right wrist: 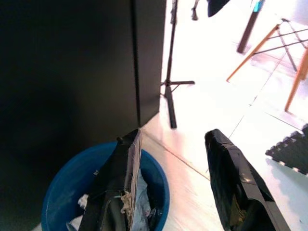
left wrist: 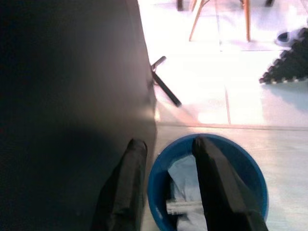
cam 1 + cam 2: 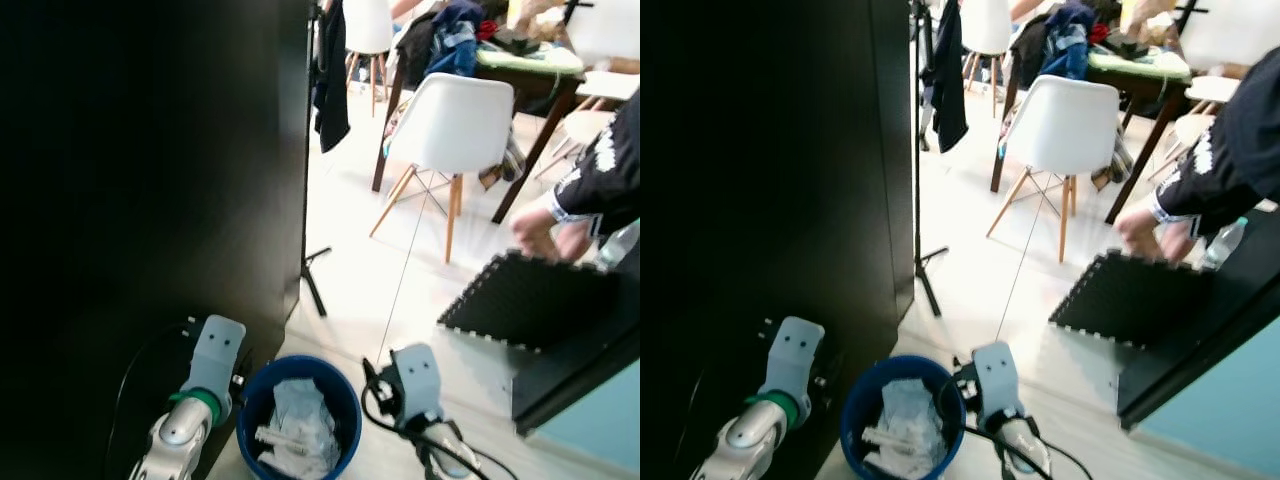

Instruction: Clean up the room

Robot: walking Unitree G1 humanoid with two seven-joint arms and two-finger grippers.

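Note:
A blue bin (image 3: 251,393) stands on the pale floor by my feet, holding crumpled white paper and wrappers (image 3: 295,428). My left arm (image 3: 212,358) hangs at its left side and my right arm (image 3: 416,378) at its right. In the left wrist view my left gripper (image 2: 169,142) is open above the bin's rim (image 2: 251,169), with nothing between its fingers. In the right wrist view my right gripper (image 1: 173,135) is also open and empty, one finger (image 1: 120,173) over the bin (image 1: 60,180) and the other over bare floor.
A tall black cabinet (image 3: 150,200) fills the left side, a stand's black foot (image 3: 316,282) at its corner. At the right a person's bare legs show behind a black foam mat (image 3: 530,300). A white chair (image 3: 450,120) and a dark table with clothes (image 3: 525,62) stand farther back.

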